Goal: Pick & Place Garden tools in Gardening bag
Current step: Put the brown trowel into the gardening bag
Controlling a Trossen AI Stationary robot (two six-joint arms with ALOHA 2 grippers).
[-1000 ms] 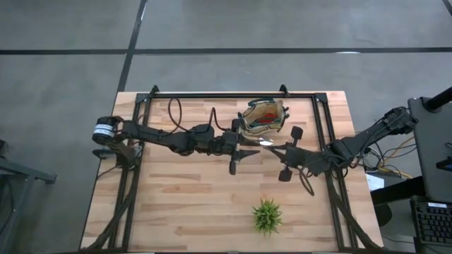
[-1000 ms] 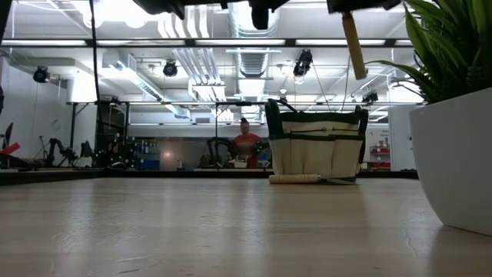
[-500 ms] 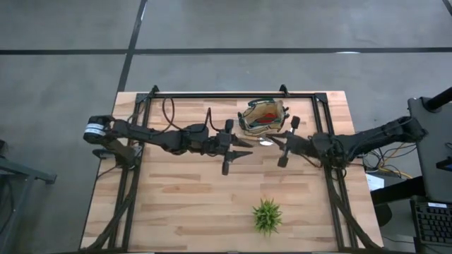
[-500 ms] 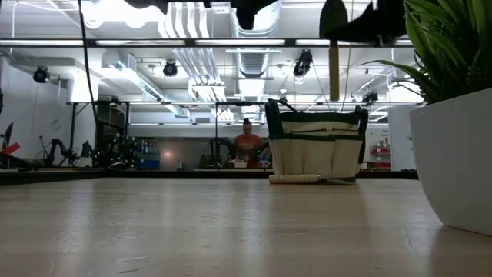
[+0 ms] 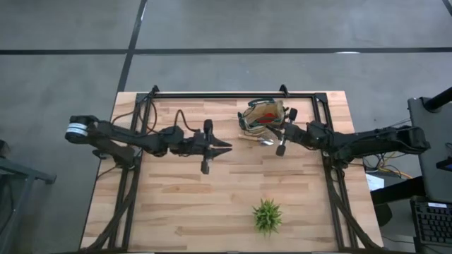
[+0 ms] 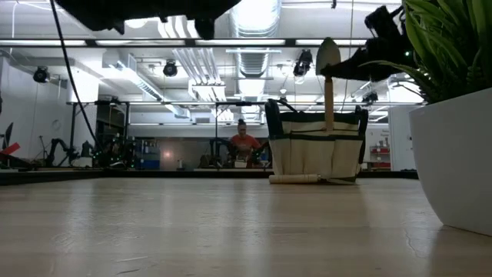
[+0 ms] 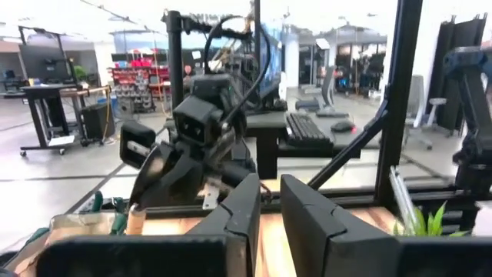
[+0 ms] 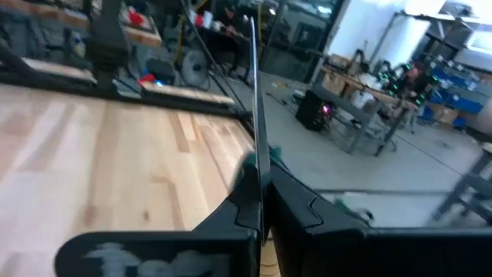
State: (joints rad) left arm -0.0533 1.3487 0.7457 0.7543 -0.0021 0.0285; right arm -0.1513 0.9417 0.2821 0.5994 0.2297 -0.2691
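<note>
The tan gardening bag (image 5: 263, 116) with green trim stands at the table's far middle, with a red-and-black item inside; it also shows in the low view (image 6: 315, 150). My right gripper (image 5: 275, 134) is just on the bag's near side, shut on the wooden-handled trowel (image 6: 328, 85). My left gripper (image 5: 227, 146) is left of the bag, over the table's middle. It is empty, and its fingers (image 7: 307, 219) stand a narrow gap apart. A pale-handled tool (image 6: 296, 178) lies on the table at the bag's near foot. My right gripper (image 8: 261, 208) pinches the trowel's thin metal part (image 8: 257, 165) between its two fingers, just below the blade (image 6: 328, 52). The fingers come about level from the table's right. The trowel stands upright, blade up. Its wooden handle (image 6: 329, 104) hangs down before the bag's near side, clear of the table.
A spiky green plant (image 5: 267, 216) in a white pot (image 6: 453, 161) stands near the table's front edge, right of middle. A dark frame (image 5: 226, 94) runs along the table's far edge and down both sides. A person shows far off in the room behind the bag.
My left gripper has drawn back from beside the bag toward the table's left edge. My right gripper has carried the trowel toward the far edge and the bag. The trowel has turned from tilted to upright and come lower, so its handle now hangs level with the bag.
</note>
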